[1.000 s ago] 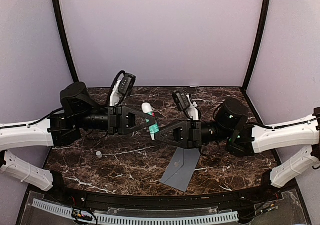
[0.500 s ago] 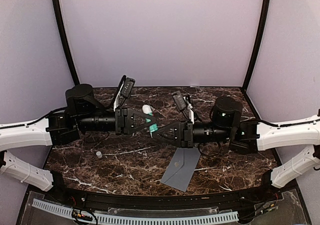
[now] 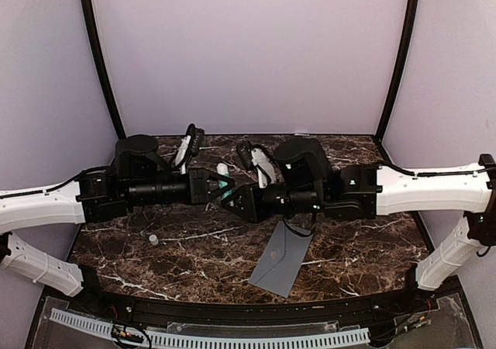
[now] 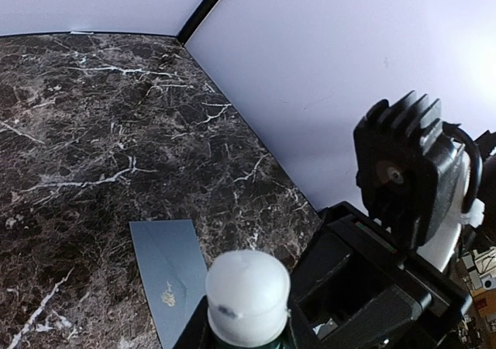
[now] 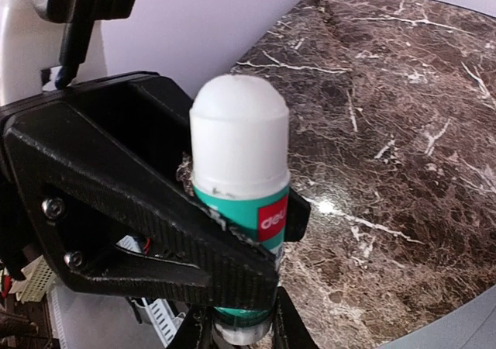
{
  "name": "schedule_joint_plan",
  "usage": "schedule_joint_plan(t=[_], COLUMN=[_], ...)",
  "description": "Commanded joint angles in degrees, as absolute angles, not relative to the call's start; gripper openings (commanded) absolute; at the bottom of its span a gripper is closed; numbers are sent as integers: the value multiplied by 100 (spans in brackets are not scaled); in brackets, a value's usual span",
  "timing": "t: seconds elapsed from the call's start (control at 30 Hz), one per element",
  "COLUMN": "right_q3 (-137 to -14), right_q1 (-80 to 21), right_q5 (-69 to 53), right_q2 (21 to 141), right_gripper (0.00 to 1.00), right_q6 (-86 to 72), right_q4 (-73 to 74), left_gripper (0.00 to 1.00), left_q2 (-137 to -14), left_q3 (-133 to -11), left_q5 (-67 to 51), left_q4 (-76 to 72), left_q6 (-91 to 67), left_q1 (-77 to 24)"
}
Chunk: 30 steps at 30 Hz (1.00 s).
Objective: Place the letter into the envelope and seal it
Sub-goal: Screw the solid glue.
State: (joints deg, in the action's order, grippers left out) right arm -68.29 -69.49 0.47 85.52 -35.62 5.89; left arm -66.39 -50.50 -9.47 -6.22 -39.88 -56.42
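A green glue stick with a white cap hangs above the table's middle, held from both sides. My left gripper is shut on its body just under the cap. My right gripper is shut on its lower end, below the black left fingers. The grey-blue envelope lies flat on the marble in front of and below both grippers, apart from them, and shows again as the envelope with a small gold mark. The letter is out of view.
A small white cap-like piece lies on the marble table at the left front. Pale walls close the back and both sides. A cable tray runs along the near edge.
The right arm's elbow has swung left and back, folding closer to the grippers. Both wrists have turned, and the glue stick has shifted slightly left and back, still held by both.
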Motion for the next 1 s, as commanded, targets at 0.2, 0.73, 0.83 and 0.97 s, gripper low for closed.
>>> schedule_joint_plan(t=[0.2, 0.73, 0.83, 0.97], right_q3=[-7857, -5463, -4827, -4477], right_q1=[-7184, -6994, -6864, -6809], right_q5=[1915, -829, -1306, -1634], right_q2=[9236, 7289, 6849, 6702], right_gripper=[1, 61, 71, 73], right_q6=[-3656, -3978, -4274, -4497], right_q4=[1497, -1178, -2053, -2809], left_gripper=[0, 0, 0, 0], left_q2=[-6759, -6258, -6144, -6058], left_q3=[-5018, -4837, -4736, -4546], left_q5=[-814, -1540, -1988, -2603], left_q4=[-465, -1764, -2116, -2713], left_q6=[-4372, -4930, -4860, -4724], left_q1=[-5815, -5754, -5750, -5748])
